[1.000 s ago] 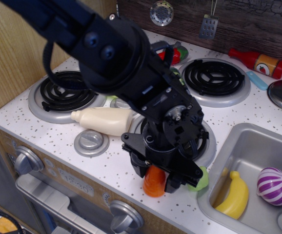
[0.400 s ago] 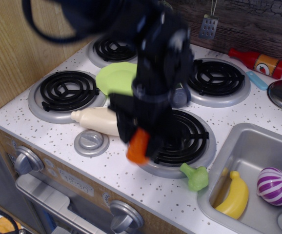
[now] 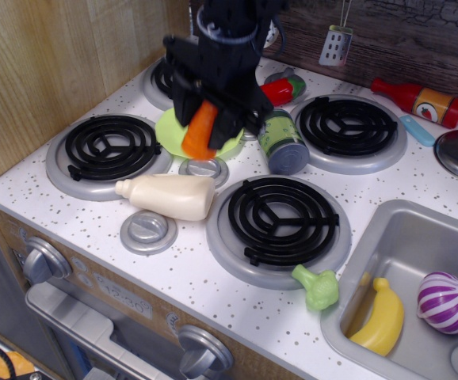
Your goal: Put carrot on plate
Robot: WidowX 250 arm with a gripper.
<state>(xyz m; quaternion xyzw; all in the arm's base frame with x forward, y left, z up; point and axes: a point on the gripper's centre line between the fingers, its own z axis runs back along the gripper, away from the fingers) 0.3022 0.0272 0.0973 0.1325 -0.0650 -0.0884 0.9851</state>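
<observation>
Carrot [image 3: 200,131]: one orange carrot is held tight in the black end effector [image 3: 207,131], up in the air over the one green plate [image 3: 168,127]. That plate sits on the desk [image 3: 185,273] between the burners. I count four black burners. One cream bottle [image 3: 168,196] lies on its side in front. One green can [image 3: 281,142] lies by the plate. One broccoli [image 3: 318,287] sits near the sink [image 3: 348,336], where one banana [image 3: 383,317] lies.
</observation>
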